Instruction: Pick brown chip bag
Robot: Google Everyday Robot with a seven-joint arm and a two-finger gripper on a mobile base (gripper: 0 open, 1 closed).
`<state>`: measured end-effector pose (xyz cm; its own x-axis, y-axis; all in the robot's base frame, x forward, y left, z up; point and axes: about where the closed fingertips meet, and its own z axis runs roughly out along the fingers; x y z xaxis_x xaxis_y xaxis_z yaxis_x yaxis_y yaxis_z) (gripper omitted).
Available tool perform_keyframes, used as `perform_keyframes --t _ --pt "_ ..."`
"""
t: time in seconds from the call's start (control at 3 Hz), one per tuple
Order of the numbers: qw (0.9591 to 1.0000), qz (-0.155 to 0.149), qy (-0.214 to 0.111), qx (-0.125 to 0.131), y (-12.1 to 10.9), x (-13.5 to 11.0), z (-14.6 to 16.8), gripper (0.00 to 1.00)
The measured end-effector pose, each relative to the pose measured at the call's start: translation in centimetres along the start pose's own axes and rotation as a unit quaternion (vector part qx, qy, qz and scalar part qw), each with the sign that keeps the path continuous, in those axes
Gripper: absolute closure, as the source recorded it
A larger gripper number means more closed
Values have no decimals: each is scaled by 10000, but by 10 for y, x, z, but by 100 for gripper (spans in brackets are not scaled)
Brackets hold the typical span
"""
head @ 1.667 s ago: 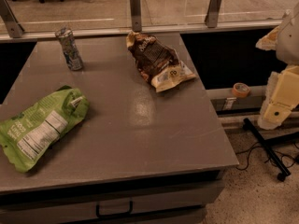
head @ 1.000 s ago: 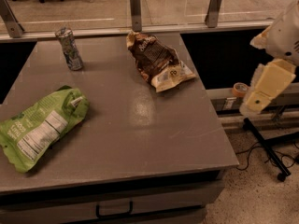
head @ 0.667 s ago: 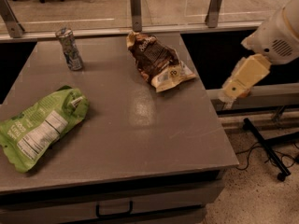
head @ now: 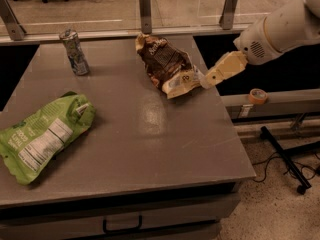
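Presently, we find the brown chip bag [head: 165, 61] lying upper centre of the frame on the table [head: 150, 134]. Its long axis runs upper left to lower right, cream end nearest the gripper [head: 205, 80], just to its right. The gripper is fully open.

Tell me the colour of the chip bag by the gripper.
Dark brown chip bag with a cream end, clearest in the camera view; the gripper is beside that end.

white rounded arm [head: 280, 29], cream gripper [head: 206, 79] at its end
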<state>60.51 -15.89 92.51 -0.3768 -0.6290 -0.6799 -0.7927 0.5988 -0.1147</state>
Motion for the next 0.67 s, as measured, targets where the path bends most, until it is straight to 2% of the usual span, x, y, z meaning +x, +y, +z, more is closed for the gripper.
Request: perform_keyframes --t 0.33,0.67 --pt "9998 86 -197 -33 -9 -11 36 0" --pt "9995 144 -262 -138 -7 -18 63 0"
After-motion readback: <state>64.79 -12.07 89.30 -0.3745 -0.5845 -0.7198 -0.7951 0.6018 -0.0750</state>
